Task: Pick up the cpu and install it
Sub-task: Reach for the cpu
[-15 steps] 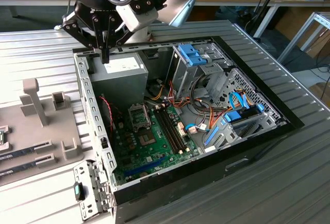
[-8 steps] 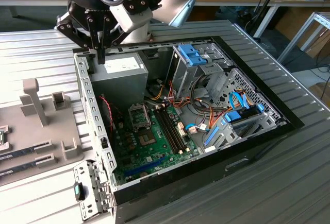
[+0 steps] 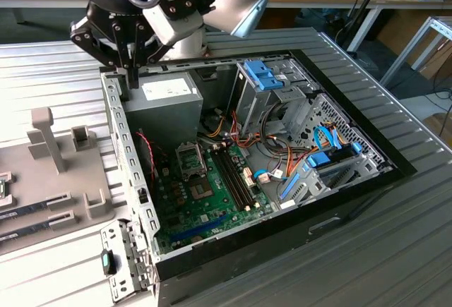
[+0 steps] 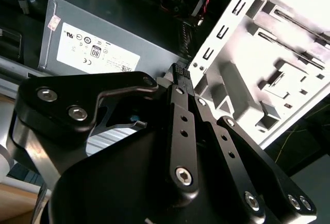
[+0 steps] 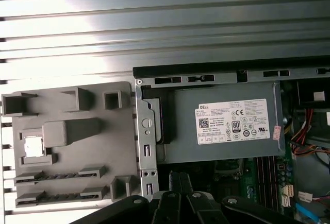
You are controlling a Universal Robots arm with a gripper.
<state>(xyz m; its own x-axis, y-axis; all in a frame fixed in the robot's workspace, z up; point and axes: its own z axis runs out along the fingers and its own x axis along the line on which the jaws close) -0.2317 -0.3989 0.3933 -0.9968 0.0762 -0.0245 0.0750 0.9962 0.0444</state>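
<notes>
Gripper (image 3: 132, 81) hovers above the case (image 3: 128, 169) wall, right where the grey tray (image 5: 105, 149) meets the PSU (image 5: 221, 126). In both wrist views the jaws look pressed together with nothing between them, so closed and empty. The cpu (image 5: 33, 145) lies flat in a square pocket of the tray, silver top up, outside the case and apart from the gripper. The pocket likely keeps it square and at a known spot for a top-down grab. Memory sticks (image 5: 51, 175) lie in long slots of the same tray, beside the cpu pocket, probably staged the same way. The case lies on its side with the panel off, so the motherboard (image 3: 205, 194) faces up and can be reached from above. The socket (image 3: 191, 159) sits near the PSU; its centre looks dark, so probably no chip in it yet. Cpu not picked, install not begun. The gripper is nearer the case wall than the cpu.
</notes>
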